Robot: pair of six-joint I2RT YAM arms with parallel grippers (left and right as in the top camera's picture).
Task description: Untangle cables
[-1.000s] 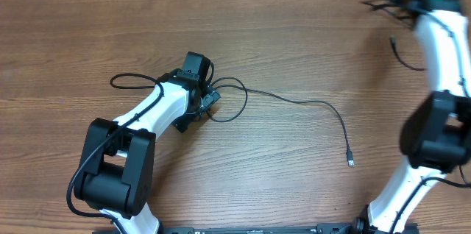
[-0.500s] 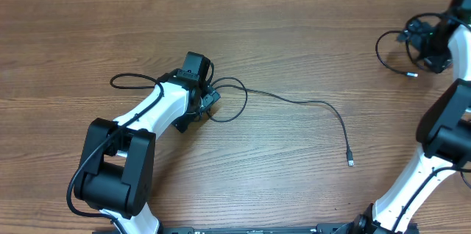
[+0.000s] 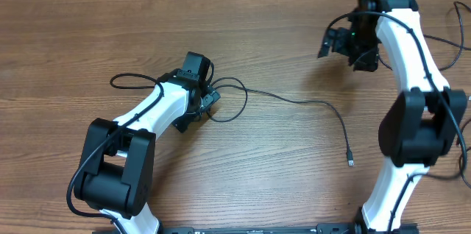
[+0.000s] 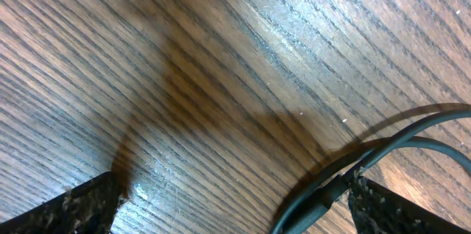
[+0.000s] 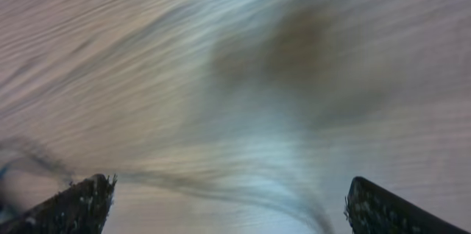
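Several thin, smooth black cables snake across your wood-grain tabletop (image 3: 257,28). One loops beside the left pincer (image 3: 210,103) and ends in a small silvery plug (image 3: 350,162). Your left pincer stands open, its rough dark fingers (image 4: 70,206) spread wide, with cable strands just inside one. Your right pincer (image 3: 333,43), also spread open, hovers well apart from the cables; its view is blurred.
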